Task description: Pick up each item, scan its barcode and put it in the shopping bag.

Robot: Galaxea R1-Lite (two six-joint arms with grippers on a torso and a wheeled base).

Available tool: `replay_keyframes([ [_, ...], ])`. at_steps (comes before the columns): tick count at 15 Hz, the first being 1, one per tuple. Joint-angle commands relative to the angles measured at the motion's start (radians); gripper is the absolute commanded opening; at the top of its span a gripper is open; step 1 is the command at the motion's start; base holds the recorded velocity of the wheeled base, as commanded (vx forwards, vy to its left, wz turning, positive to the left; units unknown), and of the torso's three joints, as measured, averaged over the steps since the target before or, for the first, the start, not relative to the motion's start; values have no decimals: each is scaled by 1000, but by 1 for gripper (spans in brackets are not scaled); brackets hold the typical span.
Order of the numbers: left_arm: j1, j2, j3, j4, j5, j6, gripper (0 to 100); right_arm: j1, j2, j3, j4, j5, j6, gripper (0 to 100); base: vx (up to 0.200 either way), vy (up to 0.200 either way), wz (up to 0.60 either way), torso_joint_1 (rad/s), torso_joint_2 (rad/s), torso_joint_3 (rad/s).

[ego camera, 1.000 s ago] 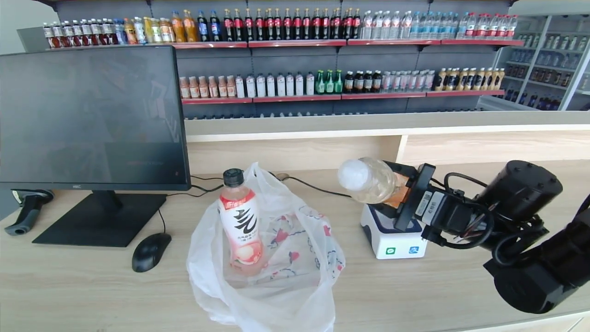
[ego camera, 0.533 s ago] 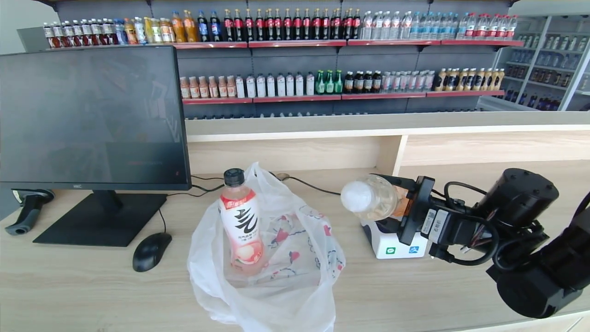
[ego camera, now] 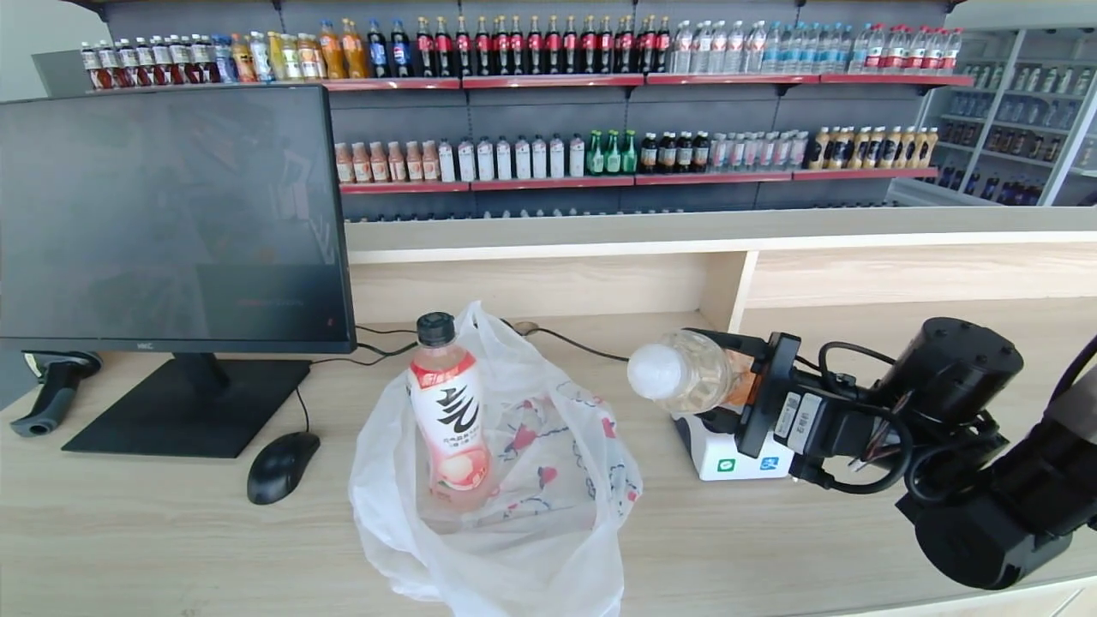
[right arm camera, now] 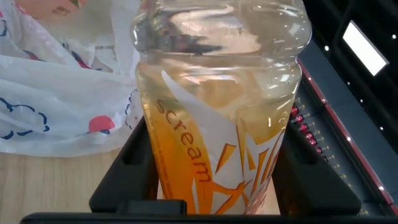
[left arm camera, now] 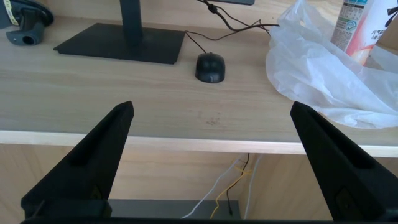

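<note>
While the right gripper (ego camera: 728, 377) pinches the clear bottle (ego camera: 686, 370) across its orange-labelled body, the bottle lies on its side in the air, white cap pointing toward 9 o'clock in the head view. It hangs just above the white barcode scanner (ego camera: 728, 454), not touching it. Right wrist view: black fingers (right arm camera: 127, 168) pressed on both sides of the bottle (right arm camera: 217, 93), with the bag (right arm camera: 56, 93) behind.

Shopping bag (ego camera: 548, 480) sits open on the counter (ego camera: 171, 531), at 9 o'clock from the scanner and near it. One pink-labelled bottle (ego camera: 447, 420) stands upright inside, black cap on, leaning slightly.

Left gripper (left arm camera: 211, 109) has its fingers spread wide with nothing between them, hanging off the counter's near edge, well apart from the bag (left arm camera: 323, 74).

Mouse (ego camera: 281, 467) lies at 9 o'clock from the bag, near it. Monitor (ego camera: 171, 214) stands at 10 o'clock from the bag, screen dark. Handheld scanner (ego camera: 51, 390) rests at 9 o'clock from the monitor's stand. Drink shelves (ego camera: 600, 86) line the back wall.
</note>
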Motion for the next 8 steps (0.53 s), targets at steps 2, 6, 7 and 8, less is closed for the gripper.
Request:
replay_keyframes([
  [2,0,0,0,-1,1,-1,100,1,11,-18,0,0,-1,0,0,0,0,0,0,0],
  [6,0,0,0,-1,1,-1,100,1,14,-25,0,0,2,0,0,0,0,0,0,0],
  [7,0,0,0,-1,1,-1,100,1,14,-21,0,0,2,0,0,0,0,0,0,0],
  [8,0,0,0,-1,1,-1,100,-1,14,-24,0,0,4,0,0,0,0,0,0,0],
])
